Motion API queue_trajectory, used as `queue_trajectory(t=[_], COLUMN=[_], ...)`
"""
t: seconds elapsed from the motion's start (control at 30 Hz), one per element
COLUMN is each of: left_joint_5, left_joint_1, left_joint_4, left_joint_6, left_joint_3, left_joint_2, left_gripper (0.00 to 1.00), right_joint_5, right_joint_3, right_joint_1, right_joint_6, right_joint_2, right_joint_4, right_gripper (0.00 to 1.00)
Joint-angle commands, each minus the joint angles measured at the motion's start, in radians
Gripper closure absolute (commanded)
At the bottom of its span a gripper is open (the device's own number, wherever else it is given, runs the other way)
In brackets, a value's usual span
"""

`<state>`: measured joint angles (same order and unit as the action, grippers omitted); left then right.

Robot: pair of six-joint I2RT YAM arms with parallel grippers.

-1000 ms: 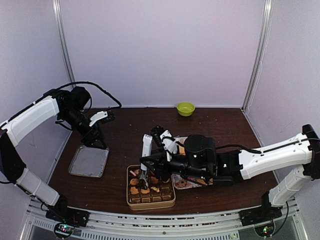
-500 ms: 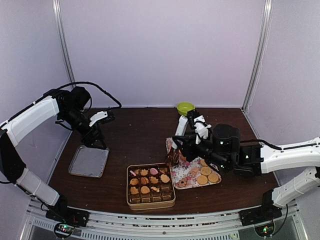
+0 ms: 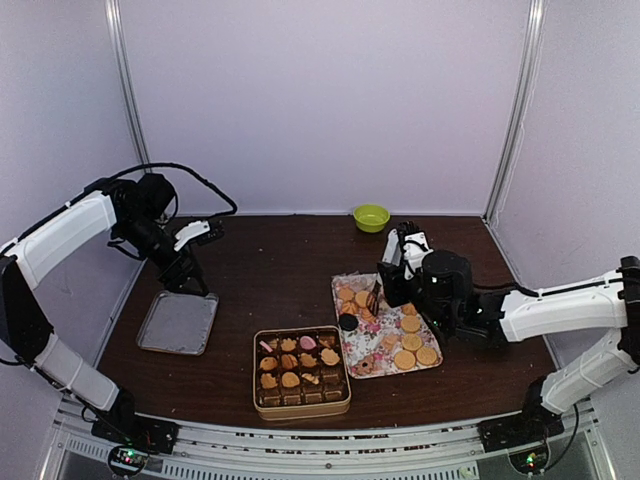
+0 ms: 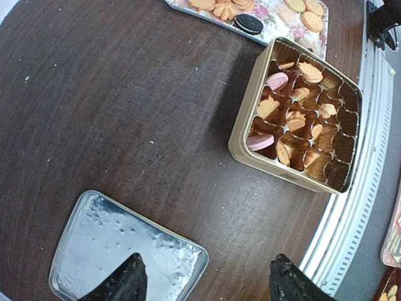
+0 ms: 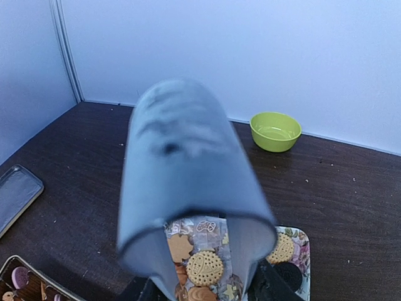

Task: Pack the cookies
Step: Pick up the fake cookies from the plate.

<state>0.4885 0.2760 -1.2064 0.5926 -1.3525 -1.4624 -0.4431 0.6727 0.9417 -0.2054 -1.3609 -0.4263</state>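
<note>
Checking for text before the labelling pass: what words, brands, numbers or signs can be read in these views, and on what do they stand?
No readable text in any view.
Dark sandwich cookie: embossed pattern, too small to read.
Round biscuit on the floral tray: stamped marks, too blurred to read.
Gold tin, silver tray, green bowl: no lettering visible.

A robot test cell in a lab: a dark wooden tabletop is boxed in on three sides by plain pale panel walls. Metal posts stand at its far corners. A left arm and right arm are bolted to an aluminium rail along its near edge.
</note>
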Motion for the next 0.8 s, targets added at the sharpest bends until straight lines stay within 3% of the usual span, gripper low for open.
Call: queue_trajectory(t=[0.0,0.4,0.77], left_joint_5=[0.013,0.001,0.006], left_joint_1=[-0.006,-0.005,-0.005], left_joint_4=[-0.005,-0.007,-0.013], left_joint_6=[-0.003,0.013,0.012], left_joint_3=[-0.015,-0.004,-0.014], left_joint_2=[-0.02,-0.029,-0.024], left_gripper=[0.3,0.31,0.31], right_joint_5=[0.029,0.095,0.027], right_joint_3=[0.055,0.087,-0.013], right_joint_1=[-0.031,-0.047,-0.045], right_joint_6=[0.003,-0.038,-0.031], right_joint_2=[-0.058,-0.177,-0.111], right_joint_4=[-0.101,-0.152,-0.105], right_gripper=[0.57,0.57,0.57])
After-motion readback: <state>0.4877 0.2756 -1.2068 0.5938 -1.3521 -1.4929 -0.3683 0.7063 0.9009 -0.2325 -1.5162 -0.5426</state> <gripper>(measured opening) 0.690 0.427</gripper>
